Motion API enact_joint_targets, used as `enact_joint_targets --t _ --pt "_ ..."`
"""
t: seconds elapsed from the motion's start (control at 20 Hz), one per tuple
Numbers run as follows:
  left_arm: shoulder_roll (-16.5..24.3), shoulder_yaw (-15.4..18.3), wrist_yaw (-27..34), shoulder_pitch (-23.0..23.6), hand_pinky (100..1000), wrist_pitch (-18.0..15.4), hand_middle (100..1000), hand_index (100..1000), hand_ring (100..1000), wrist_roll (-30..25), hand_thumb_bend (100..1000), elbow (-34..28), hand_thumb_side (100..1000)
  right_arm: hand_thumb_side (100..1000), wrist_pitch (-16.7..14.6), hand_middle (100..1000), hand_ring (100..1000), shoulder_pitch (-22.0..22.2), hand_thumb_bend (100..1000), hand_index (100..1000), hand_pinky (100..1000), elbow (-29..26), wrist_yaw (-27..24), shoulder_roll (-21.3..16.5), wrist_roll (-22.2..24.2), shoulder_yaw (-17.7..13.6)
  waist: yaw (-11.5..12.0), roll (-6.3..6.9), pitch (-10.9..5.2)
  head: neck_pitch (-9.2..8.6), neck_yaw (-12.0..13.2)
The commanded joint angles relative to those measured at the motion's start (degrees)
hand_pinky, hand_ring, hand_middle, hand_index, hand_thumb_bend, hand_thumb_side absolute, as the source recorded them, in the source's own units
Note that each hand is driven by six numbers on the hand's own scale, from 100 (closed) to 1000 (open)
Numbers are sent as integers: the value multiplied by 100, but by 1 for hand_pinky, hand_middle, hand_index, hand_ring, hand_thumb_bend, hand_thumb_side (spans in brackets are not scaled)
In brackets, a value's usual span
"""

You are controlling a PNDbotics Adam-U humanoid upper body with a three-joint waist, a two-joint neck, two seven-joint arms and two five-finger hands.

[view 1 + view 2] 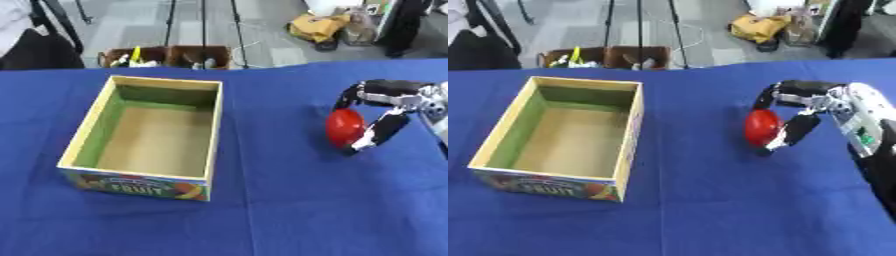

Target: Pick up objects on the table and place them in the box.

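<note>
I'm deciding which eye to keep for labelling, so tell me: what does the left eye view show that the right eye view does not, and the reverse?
Only the left eye view: blue table left of the box, which sits further right in it.

Only the right eye view: more of the right arm behind the right hand, including its pale forearm and the dark part below it.

Both: the open, empty box with a fruit label, and the right hand curled round the red object. The left hand shows in neither.
</note>
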Motion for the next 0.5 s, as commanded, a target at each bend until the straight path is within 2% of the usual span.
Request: enact_joint_targets --t 0.05,0.1,0.25,0.5 --pt "44 -20 -6 -29 370 -15 451 592 393 -21 100 -121 870 545 32 686 789 -123 646 789 758 -20 -49 -146 -52 -65 8 -2 -92 -51 -19" --pt "44 -21 -6 -29 370 -16 451 591 393 -22 100 -121 871 514 35 675 782 -124 534 793 753 -9 -41 -150 -53 -64 11 -2 -88 -53 -23" --pt "41 -26 -14 -27 369 -22 451 591 392 -31 100 -121 871 492 46 659 771 -147 476 787 745 64 2 -165 -4 -78 23 1 -67 -67 -46" --pt "40 -33 -23 -28 368 -35 451 591 392 -40 100 -121 871 438 54 643 764 -172 431 784 736 143 47 -175 76 -98 34 7 -45 -93 -90"
